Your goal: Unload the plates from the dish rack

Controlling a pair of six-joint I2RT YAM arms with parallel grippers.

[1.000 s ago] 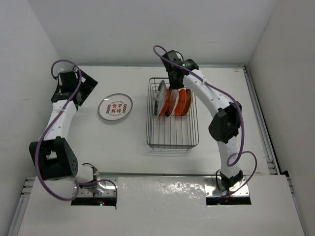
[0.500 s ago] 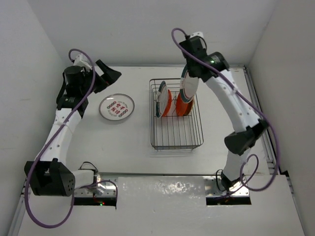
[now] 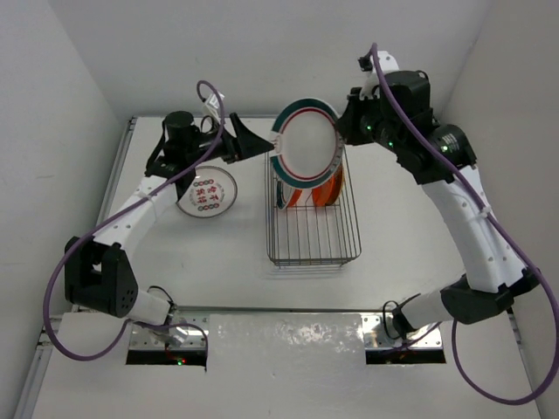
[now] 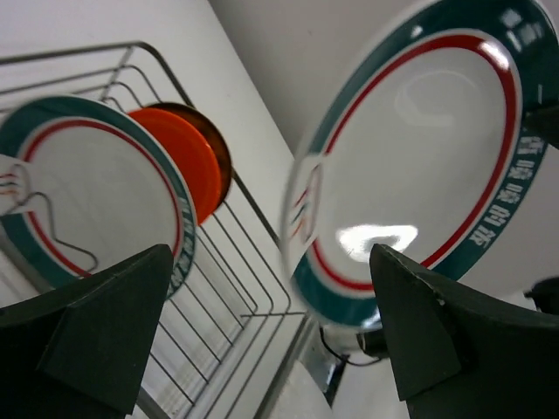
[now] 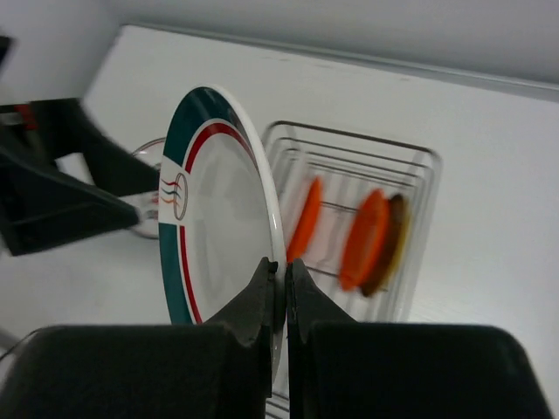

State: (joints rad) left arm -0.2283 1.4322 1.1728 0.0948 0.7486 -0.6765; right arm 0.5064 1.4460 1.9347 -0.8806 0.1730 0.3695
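Pinching the rim of a ringed plate (image 5: 218, 227), the right gripper (image 5: 278, 278) holds it upright above the dish rack (image 3: 311, 249), at upper centre of the top view. Left gripper (image 3: 256, 142) spread wide just left of that plate; contact cannot be told. A second ringed plate (image 4: 96, 188) and orange plates (image 4: 182, 164) stand in the rack. A red-marked plate (image 3: 203, 192) lies on the table (image 3: 175, 253), left of the rack.
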